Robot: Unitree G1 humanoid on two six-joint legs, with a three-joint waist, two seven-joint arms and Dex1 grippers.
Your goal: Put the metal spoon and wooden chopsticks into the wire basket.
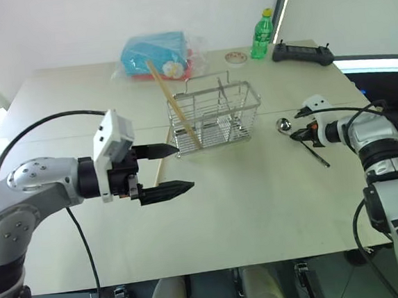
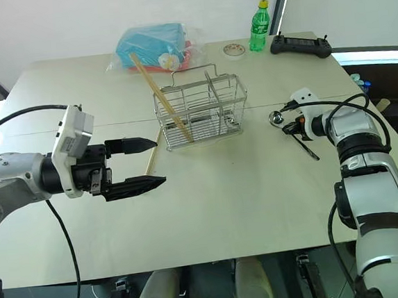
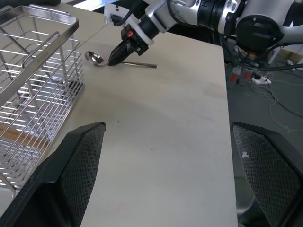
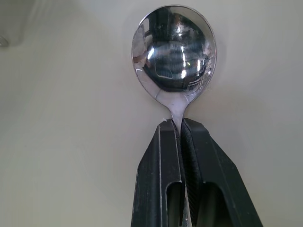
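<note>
- The metal spoon [image 4: 174, 52] is found lying flat on the counter [image 1: 260, 206], to the right of the wire basket [image 1: 213, 116] and apart from it, with its bowl toward the basket.
- The fingers of the right gripper [image 4: 179, 130] are seen closed on the thin neck of the spoon, just behind the bowl, with the handle running back between them.
- The spoon is not yet lifted; its bowl is seen resting on the counter.
- One of the wooden chopsticks [image 1: 174, 106] is seen leaning in the left part of the basket, its top end pointing toward the blue packet [image 1: 154, 54] behind.
- A second stick [image 2: 153, 155] appears to lie on the counter just beside the left side of the basket, partly hidden behind the left gripper [image 1: 167, 169]; this cannot be told for sure.
- The fingers of the left gripper are held wide apart, with nothing between them, above the counter and to the left of the basket.
- The grip is judged to be a weak one: the neck is thin, smooth and shiny, so the spoon could turn or slide between the fingers when it is raised.
- Because the heavy bowl hangs out in front of the fingers, the spoon could tip down and be dropped on the way.
- The basket is light and open, so it could be pushed or tipped if its wires are struck by the spoon.
</note>
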